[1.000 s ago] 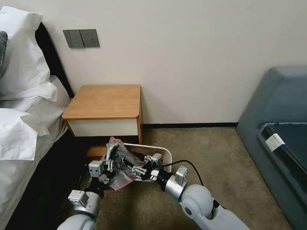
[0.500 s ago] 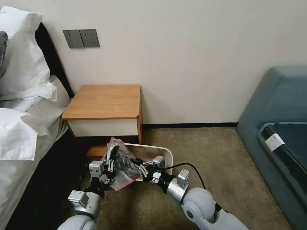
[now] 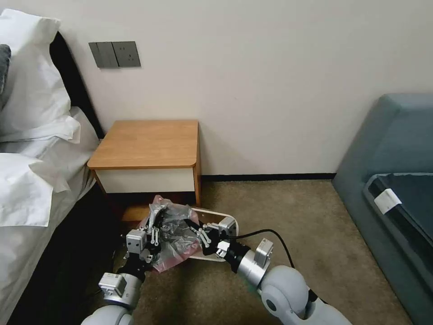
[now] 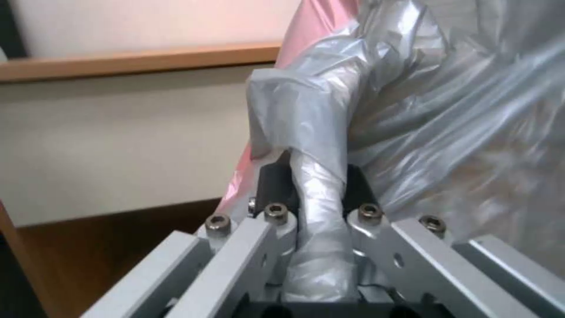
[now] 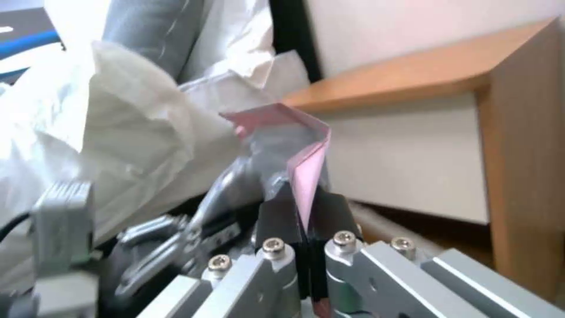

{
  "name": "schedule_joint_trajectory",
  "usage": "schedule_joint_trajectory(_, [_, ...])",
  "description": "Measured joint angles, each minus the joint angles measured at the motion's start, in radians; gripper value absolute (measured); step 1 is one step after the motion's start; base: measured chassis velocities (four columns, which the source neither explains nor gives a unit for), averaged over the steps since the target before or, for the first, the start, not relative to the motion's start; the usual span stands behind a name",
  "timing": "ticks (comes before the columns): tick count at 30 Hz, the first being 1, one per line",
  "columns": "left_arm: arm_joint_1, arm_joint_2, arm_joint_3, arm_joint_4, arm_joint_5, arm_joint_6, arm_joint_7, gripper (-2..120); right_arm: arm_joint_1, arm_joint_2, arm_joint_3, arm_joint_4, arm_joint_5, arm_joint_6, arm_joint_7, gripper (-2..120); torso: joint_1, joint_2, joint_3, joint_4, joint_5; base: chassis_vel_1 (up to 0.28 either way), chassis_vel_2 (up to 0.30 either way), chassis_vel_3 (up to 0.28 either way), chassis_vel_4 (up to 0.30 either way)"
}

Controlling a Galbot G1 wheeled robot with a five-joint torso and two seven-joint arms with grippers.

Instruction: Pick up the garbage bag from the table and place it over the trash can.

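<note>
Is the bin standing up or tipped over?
Tipped. The trash can leans, rim tilted, while both grippers hold the garbage bag at it.

Garbage bag [image 3: 173, 234]: thin, wrinkled, translucent grey plastic film, glossy, pink rim. Counter [image 3: 149, 144]: smooth matt wood, white drawer front. Trash can [image 3: 225, 216]: smooth cream plastic. Left gripper [image 4: 318, 185]: brushed metal links, black pads. Floor [image 3: 288, 216]: rough carpet.

The head camera looked forward and down from above at the table [image 3: 146, 144] and the floor before it. The left wrist camera sat close behind its fingers [image 4: 273, 185], facing the table's drawer front. The right wrist camera likewise faced the table, from the other side.
</note>
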Motion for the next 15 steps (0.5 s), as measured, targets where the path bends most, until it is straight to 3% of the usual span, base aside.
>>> schedule_joint_trajectory(4, [-0.005,-0.002,-0.009,0.025,0.042,-0.078,0.021,4,0.012,-0.013,0.032,0.004,0.028,-0.005,0.006,0,0.000,0.000,0.000,0.0000,0.0000,0.000,0.000,0.000,0.000])
schedule_joint_trajectory(10, [-0.006,-0.002,-0.012,0.033,0.043,-0.117,0.026,4,0.014,-0.031,0.059,0.009,0.050,-0.008,0.013,0,0.000,0.000,0.000,0.0000,0.0000,0.000,0.000,0.000,0.000])
schedule_joint_trajectory(15, [-0.012,-0.003,-0.022,0.061,0.046,-0.255,0.078,4,0.005,-0.083,0.094,0.020,0.082,-0.011,0.030,0,0.000,0.000,0.000,-0.0001,0.0001,0.000,0.000,0.000,0.000])
